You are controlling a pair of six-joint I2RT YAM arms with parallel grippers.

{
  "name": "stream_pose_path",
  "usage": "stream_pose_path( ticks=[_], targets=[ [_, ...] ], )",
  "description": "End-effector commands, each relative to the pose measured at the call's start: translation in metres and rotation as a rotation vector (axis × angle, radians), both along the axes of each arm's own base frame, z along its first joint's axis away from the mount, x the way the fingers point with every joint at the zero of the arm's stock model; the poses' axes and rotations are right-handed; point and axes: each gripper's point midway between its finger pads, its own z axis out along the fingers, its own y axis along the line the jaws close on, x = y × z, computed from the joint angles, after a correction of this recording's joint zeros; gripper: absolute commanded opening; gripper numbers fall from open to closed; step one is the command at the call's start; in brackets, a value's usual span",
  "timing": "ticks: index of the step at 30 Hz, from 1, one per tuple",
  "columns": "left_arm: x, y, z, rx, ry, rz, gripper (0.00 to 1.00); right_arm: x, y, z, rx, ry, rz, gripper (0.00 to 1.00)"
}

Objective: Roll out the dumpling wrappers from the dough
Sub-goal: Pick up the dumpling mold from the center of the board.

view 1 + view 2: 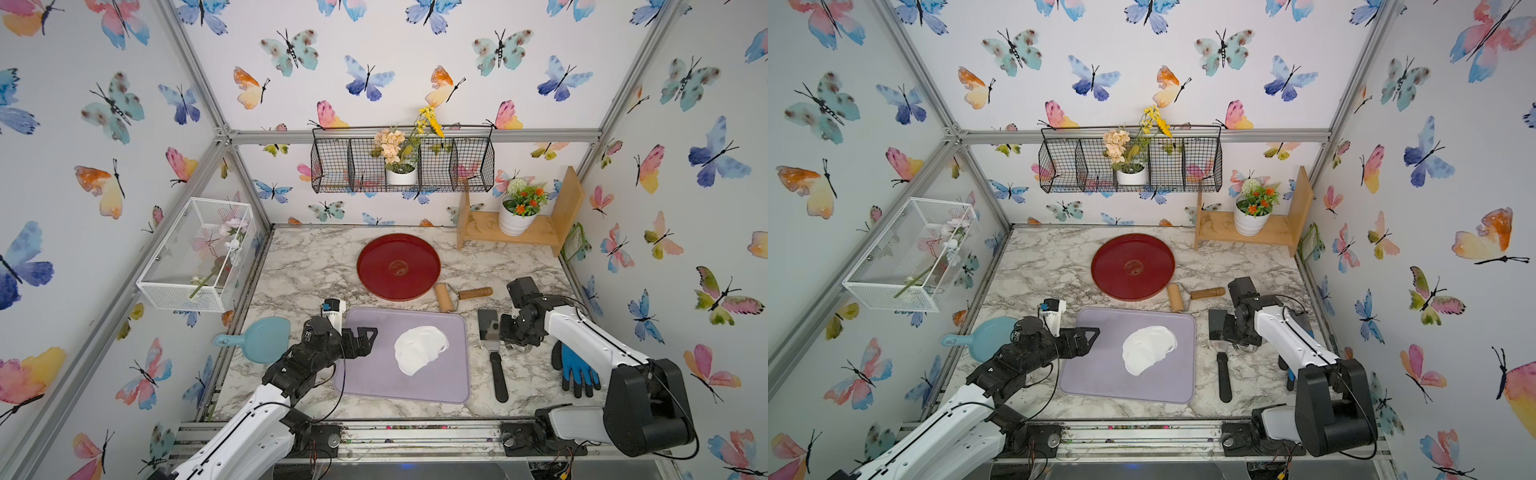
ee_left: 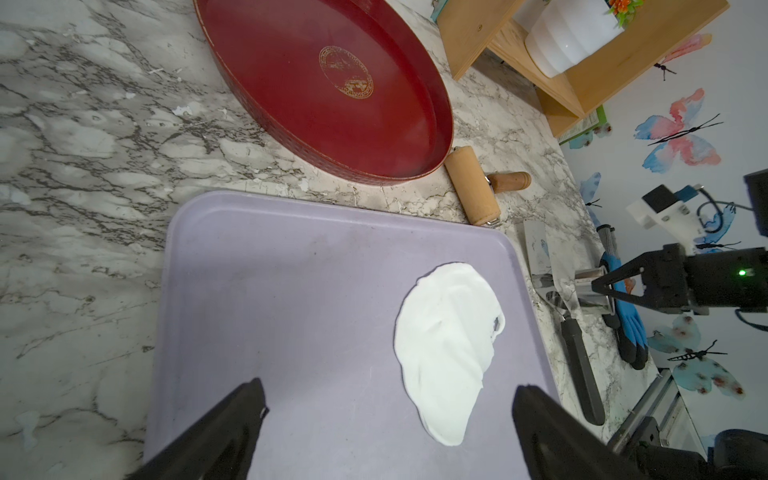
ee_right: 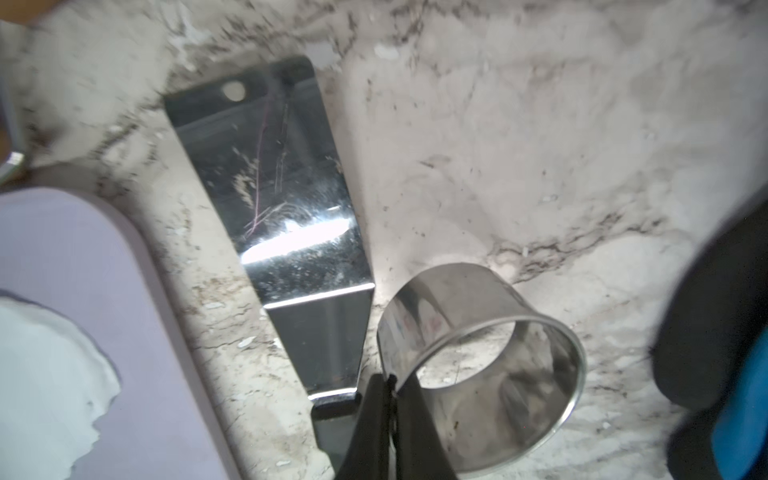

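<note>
Marble counter (image 1: 307,266), dough (image 1: 419,349) flat on purple mat (image 1: 365,386).
L hand (image 1: 369,340) spread wide, empty, over mat's left edge, apart from dough. R hand (image 3: 390,380) pinched tight on wall of metal ring (image 3: 440,299), just beside spatula (image 3: 291,199), off mat's right side. Red tray (image 1: 382,257) + roller (image 1: 453,297) behind mat.

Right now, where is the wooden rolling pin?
In both top views the wooden roller lies on the marble table, just beside the red tray's rim, between that tray and the purple mat's far right corner.
</note>
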Motion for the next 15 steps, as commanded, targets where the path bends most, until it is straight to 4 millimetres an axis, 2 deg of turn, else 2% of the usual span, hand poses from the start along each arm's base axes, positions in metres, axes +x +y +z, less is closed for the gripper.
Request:
stream_pose_path(
  ticks=[1, 5, 7, 11, 15],
  targets=[
    [0.004, 0.005, 0.007, 0.021, -0.022, 0.025, 0.99, 0.013, -0.002, 0.030, -0.020, -0.075, 0.033, 0.01],
    [0.006, 0.007, 0.006, 0.028, -0.020, 0.038, 0.99, 0.020, 0.014, 0.048, -0.008, -0.105, 0.097, 0.01],
    [0.006, 0.008, 0.006, 0.033, -0.021, 0.042, 0.99, 0.024, 0.033, 0.058, -0.005, -0.131, 0.158, 0.01],
    [0.010, 0.015, 0.006, 0.059, -0.012, 0.084, 0.99, 0.024, 0.086, 0.066, -0.011, -0.165, 0.324, 0.01],
    [0.012, 0.028, -0.001, 0.082, 0.031, 0.172, 0.99, 0.016, 0.142, 0.060, -0.040, -0.159, 0.478, 0.01]
  ],
)
